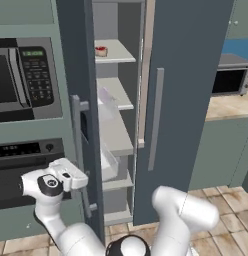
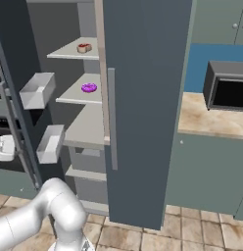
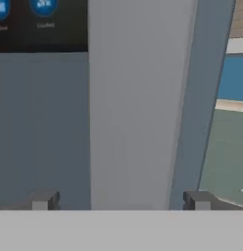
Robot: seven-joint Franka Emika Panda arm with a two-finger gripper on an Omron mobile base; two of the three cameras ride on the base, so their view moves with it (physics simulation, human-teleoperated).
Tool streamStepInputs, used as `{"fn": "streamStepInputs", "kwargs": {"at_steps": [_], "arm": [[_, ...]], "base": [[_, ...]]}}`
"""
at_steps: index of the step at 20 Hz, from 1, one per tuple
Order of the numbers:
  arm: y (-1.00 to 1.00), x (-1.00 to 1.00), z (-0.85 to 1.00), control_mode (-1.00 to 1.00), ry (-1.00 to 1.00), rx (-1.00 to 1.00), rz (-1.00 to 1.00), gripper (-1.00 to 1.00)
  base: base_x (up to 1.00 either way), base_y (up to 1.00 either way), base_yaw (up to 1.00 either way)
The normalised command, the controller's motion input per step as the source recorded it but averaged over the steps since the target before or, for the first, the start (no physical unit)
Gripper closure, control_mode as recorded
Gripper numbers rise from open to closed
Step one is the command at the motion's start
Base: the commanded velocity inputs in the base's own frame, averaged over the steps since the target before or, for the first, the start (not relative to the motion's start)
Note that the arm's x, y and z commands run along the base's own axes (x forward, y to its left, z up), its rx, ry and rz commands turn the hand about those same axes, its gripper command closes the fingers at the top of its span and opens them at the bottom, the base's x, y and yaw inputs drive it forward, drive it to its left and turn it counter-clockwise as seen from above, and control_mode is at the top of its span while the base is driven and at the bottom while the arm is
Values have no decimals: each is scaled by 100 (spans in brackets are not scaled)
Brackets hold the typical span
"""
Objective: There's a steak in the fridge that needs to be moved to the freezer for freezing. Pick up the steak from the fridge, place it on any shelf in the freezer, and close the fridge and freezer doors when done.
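Note:
The steak [image 1: 100, 51] [image 2: 84, 48] lies on the topmost shelf [image 1: 118, 55] [image 2: 69, 51] of the freezer [image 1: 116, 125]. The freezer door [image 1: 86, 100] [image 3: 40, 127] stands open, its dark button panel [image 3: 40, 24] facing the hand. My gripper [image 1: 78, 177] [image 3: 122, 200] is open on the door's outer side. Its fingertips [image 3: 45, 200] stand on either side of the grey bar handle [image 1: 76, 150] [image 3: 138, 108]. The fridge door [image 1: 188, 90] [image 2: 145, 98] is shut.
A purple item [image 2: 88, 87] sits on the second freezer shelf. Clear bins [image 2: 37, 90] hang inside the open door. A microwave [image 1: 26, 77] and a black oven [image 1: 16, 170] sit left of the door. A counter [image 2: 211, 117] with a toaster oven [image 2: 226, 90] is to the right.

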Motion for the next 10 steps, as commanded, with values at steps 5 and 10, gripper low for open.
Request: {"fn": "streamStepInputs", "kwargs": {"at_steps": [5,10], "arm": [[-98,9,1,-100,0,7,-7,-100],[-86,25,3,-100,0,9,-2,-100]], "base": [[0,0,0],[0,0,0]]}}
